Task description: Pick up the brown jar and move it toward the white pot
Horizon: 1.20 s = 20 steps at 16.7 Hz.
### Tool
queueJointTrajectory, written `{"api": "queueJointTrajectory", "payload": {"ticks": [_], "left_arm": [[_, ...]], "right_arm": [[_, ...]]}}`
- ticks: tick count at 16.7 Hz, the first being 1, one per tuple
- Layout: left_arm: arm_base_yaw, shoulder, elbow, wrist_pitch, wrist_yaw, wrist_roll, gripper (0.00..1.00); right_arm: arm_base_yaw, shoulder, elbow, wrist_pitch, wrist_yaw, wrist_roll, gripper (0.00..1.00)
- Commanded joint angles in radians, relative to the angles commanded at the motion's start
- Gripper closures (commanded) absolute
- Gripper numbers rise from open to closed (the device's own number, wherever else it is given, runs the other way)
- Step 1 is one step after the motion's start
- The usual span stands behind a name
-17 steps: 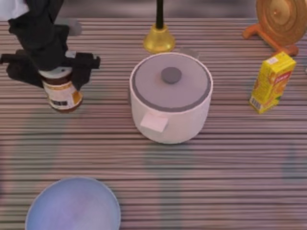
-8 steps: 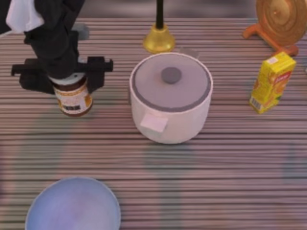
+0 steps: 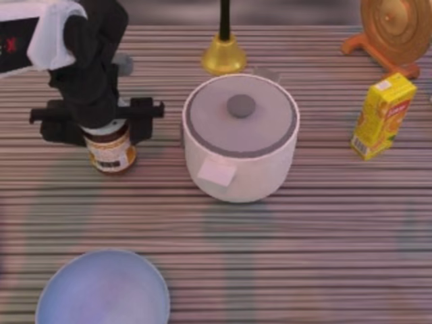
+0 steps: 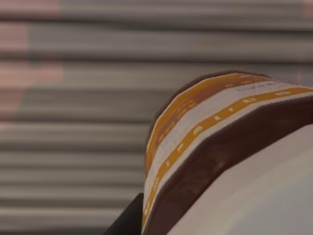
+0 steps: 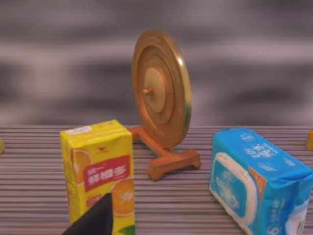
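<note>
Top view, left gripper [image 3: 98, 120]: fingers clamped on the upper part of the brown jar [image 3: 112, 151], one on each side of its lid.
Top view, brown jar: hangs below the fingers, tilted slightly, over the striped bench [image 3: 324, 223].
Top view, white pot [image 3: 240, 138]: just beside the fingers, toward the bench's right, not touching the jar.
Top view, others: blue bowl [image 3: 102, 289] nearer the front edge than the fingers; gold bell [image 3: 223, 52] behind the pot; yellow juice carton [image 3: 383, 116] well apart at far right.
Left wrist view: jar's orange-and-white label [image 4: 195, 132] at the lower right of the frame, bench beneath.
Right wrist view: right arm's fingers cannot be judged; carton, a round brass stand [image 5: 161, 93] and a blue wipes pack [image 5: 257, 178] ahead.
</note>
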Motion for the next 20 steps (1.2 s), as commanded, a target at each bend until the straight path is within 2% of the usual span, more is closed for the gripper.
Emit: {"api": "queueJointTrajectory", "payload": {"ticks": [5, 18, 20], "left_arm": [[0.0, 0.009, -0.008, 0.015, 0.0, 0.0, 1.0], [0.0, 0.009, -0.008, 0.015, 0.0, 0.0, 0.02], [0.0, 0.009, -0.008, 0.015, 0.0, 0.0, 0.0]], "right_arm": [[0.0, 0.0, 0.0, 0.0, 0.0, 0.0, 0.0], [0.0, 0.0, 0.0, 0.0, 0.0, 0.0, 0.0], [0.0, 0.0, 0.0, 0.0, 0.0, 0.0, 0.0]]}}
